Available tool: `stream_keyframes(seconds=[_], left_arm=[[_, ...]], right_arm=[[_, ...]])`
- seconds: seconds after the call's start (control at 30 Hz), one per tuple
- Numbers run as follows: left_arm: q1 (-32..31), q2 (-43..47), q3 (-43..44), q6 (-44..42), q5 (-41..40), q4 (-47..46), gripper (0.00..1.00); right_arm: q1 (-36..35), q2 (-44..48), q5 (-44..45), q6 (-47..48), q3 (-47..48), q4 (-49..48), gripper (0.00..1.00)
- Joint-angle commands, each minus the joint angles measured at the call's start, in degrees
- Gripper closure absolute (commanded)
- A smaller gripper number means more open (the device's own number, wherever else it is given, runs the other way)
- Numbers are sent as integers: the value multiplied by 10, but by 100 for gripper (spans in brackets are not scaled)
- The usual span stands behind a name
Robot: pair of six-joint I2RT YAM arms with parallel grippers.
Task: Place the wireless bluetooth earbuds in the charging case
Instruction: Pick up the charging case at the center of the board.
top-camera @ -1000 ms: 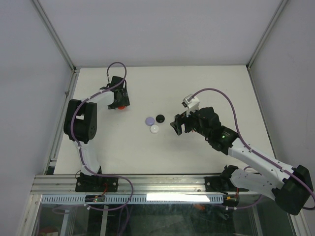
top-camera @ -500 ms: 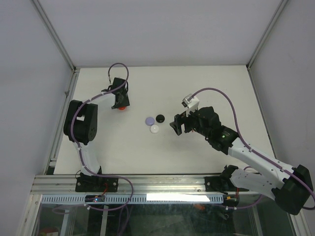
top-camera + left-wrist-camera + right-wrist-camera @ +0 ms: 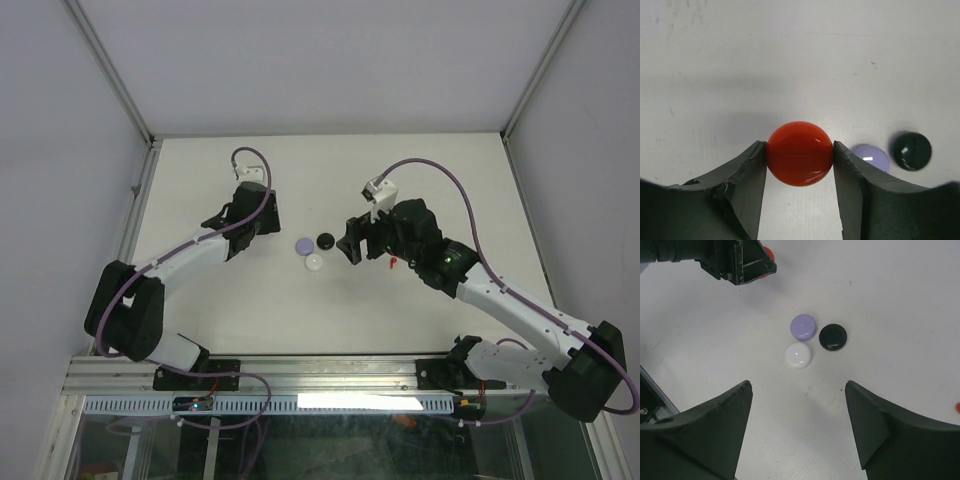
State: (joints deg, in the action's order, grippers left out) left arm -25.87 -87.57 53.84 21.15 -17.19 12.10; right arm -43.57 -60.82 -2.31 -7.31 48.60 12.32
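Observation:
My left gripper (image 3: 800, 146) is shut on a round glossy red ball (image 3: 800, 153) and holds it left of a cluster of three discs. In the top view the left gripper (image 3: 267, 216) hides the red ball. The cluster is a lavender disc (image 3: 304, 245), a black disc (image 3: 325, 240) and a white disc (image 3: 315, 263). My right gripper (image 3: 350, 248) is open and empty, just right of the cluster, and it also shows in the right wrist view (image 3: 797, 385). A tiny red piece (image 3: 394, 263), apparently an earbud, lies under the right arm. No other earbuds show.
The white table (image 3: 450, 170) is walled at the back and both sides, with a metal rail (image 3: 300, 372) along the near edge. The right wrist view shows the lavender disc (image 3: 803, 326), black disc (image 3: 833, 336), white disc (image 3: 798, 355) and the left gripper (image 3: 742, 262) beyond them.
The left arm has stretched out and carried the red ball rightward toward the cluster. The right gripper has shifted slightly left and back, uncovering the tiny red piece.

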Motion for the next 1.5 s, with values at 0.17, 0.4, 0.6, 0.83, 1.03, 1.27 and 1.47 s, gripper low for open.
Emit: stream_keyframes(seconds=[0.17, 0.4, 0.6, 0.83, 1.03, 1.27, 1.47], left_arm=[[-88, 169, -117, -80, -25, -187, 68], [-147, 246, -192, -169, 12, -303, 68], [-189, 282, -248, -249, 69, -407, 69], [-222, 292, -275, -317, 124, -474, 69], [-230, 293, -280, -331, 148, -500, 69], [-236, 293, -279, -339, 166, -506, 69], [-238, 291, -277, -336, 166, -506, 69]], right_arm=[[24, -53, -53, -74, 112, 41, 23], [26, -112, -84, -90, 197, 91, 24], [26, -159, -129, -94, 258, 124, 26], [26, -191, -174, -98, 288, 137, 29], [24, -213, -213, -101, 285, 138, 38], [23, -216, -231, -103, 269, 121, 48], [22, -220, -250, -103, 265, 118, 57]])
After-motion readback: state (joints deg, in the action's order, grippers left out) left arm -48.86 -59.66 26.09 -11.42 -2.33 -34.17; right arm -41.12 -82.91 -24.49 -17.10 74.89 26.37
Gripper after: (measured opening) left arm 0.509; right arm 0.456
